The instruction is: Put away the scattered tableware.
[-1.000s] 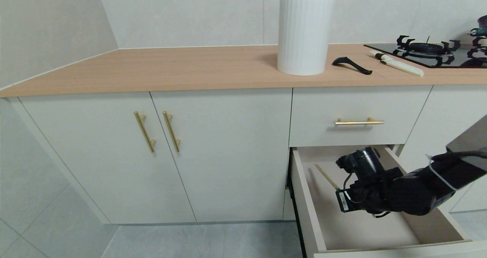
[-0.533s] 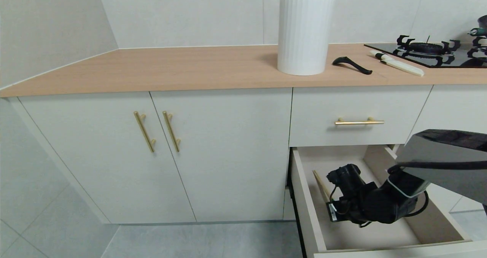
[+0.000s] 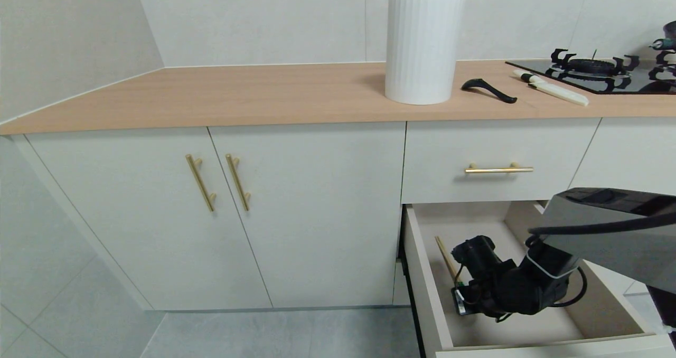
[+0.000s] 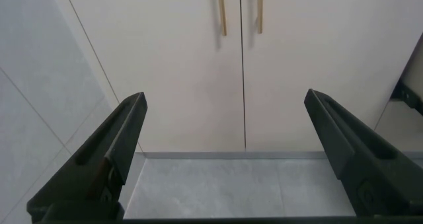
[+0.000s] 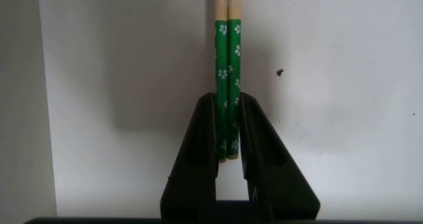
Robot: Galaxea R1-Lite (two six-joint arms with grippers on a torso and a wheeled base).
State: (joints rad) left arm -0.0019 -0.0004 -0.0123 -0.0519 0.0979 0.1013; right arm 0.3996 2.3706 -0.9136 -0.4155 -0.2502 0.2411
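**Chopsticks held by their green ends, in the drawer**

The right hand (image 5: 228, 108) is clamped narrow on the chopsticks (image 5: 228, 59), gripping their green flowered ends. The pair lies side by side along the depth of the open drawer (image 3: 422, 279), near its left wall. The bare wood tips point away from the hand, toward the back. The left hand (image 4: 225, 100) gapes wide before the cupboard doors (image 4: 192, 72).

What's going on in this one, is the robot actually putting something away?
The right gripper is shut on a pair of chopsticks with green flowered ends, holding them low inside the open lower drawer, near its left wall. The left gripper is open and empty, facing the cabinet doors. A black utensil and a white knife lie on the countertop, not yet put away.
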